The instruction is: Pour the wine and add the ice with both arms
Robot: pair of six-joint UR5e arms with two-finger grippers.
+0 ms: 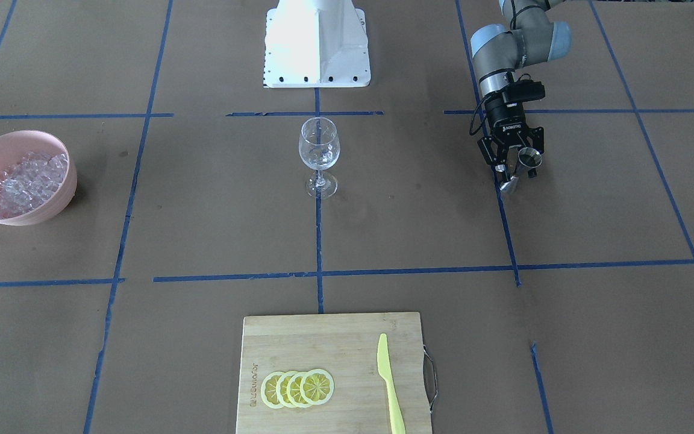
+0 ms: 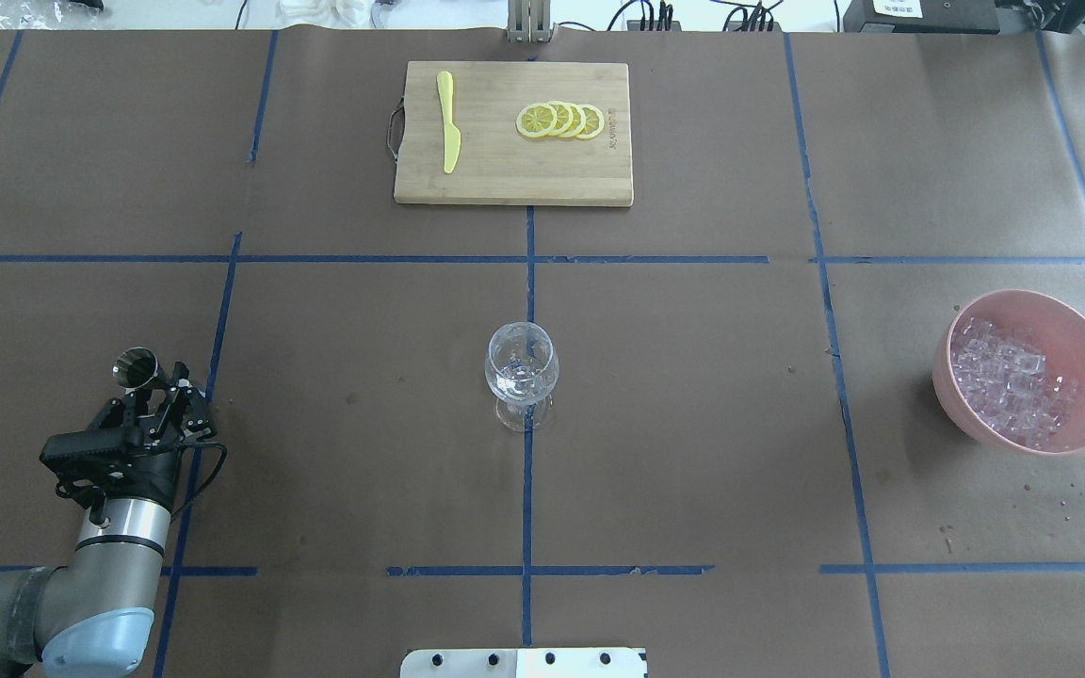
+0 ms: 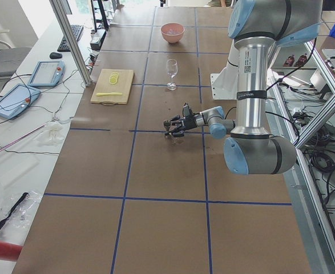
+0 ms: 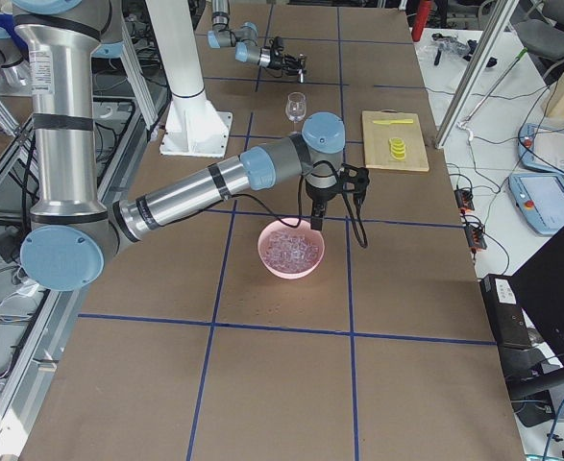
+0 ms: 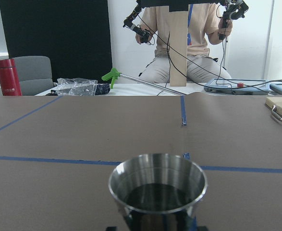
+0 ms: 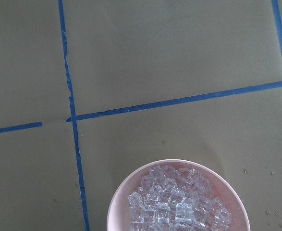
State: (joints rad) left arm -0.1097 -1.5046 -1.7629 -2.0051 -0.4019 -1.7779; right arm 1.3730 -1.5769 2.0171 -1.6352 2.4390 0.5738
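The left gripper point(image 1: 518, 172) is closing on a small metal cup point(image 1: 529, 159). The wrist view shows dark liquid inside the cup. The cup stands between the gripper's fingers on the brown table point(image 1: 594, 211). The wine glass point(image 1: 318, 147) stands upright, well apart from this gripper, off toward the robot's right at the table's middle. Farther out from the robot than the glass lies a cutting board point(image 1: 323, 343) with lemon slices point(image 1: 297, 388) and a yellow knife point(image 1: 390, 386).

The right gripper point(image 4: 315, 221) points down, and the pink bowl point(image 4: 267, 261) sits below it. Its fingers are open. The ice point(image 6: 179, 202) is heaped in that bowl, far from the glass.
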